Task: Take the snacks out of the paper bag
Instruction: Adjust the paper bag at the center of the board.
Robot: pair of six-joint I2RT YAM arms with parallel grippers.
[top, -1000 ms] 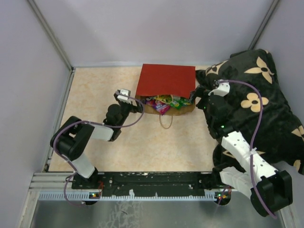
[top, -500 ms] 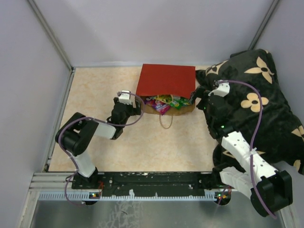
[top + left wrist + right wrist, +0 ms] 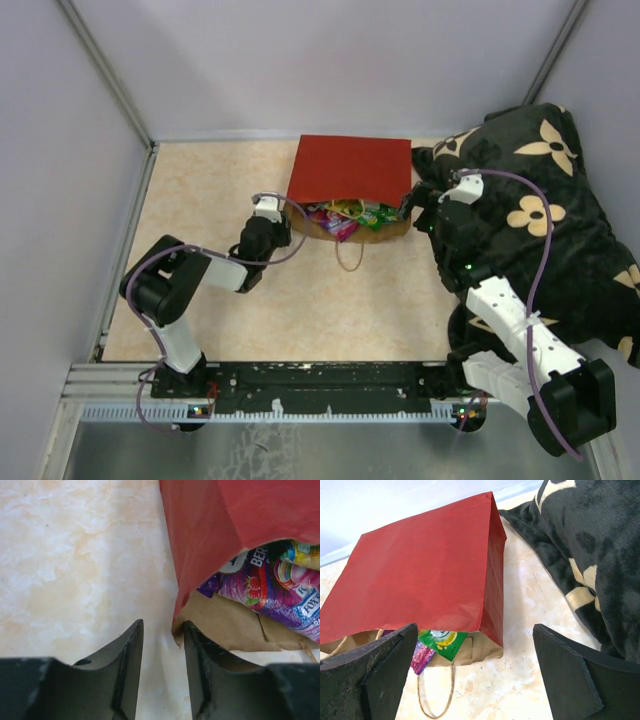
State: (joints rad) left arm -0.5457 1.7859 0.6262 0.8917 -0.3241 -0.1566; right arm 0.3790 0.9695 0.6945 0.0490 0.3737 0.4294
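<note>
The red paper bag (image 3: pixel 350 168) lies on its side on the worktop (image 3: pixel 200 180), with its mouth toward the arms. The snacks (image 3: pixel 345 214) are in the mouth: a purple packet (image 3: pixel 260 592) and a green packet (image 3: pixel 443 643) stick out over the brown lip. 1 twine handle (image 3: pixel 437 696) lies flat in front. The left gripper (image 3: pixel 162 626) is low at the left corner of the mouth. Its jaws stand a little apart and hold nothing, and the paper corner is just beside the right finger. The right gripper (image 3: pixel 475 630) is wide open at the right corner, beside the black cushion (image 3: pixel 590 545).
</note>
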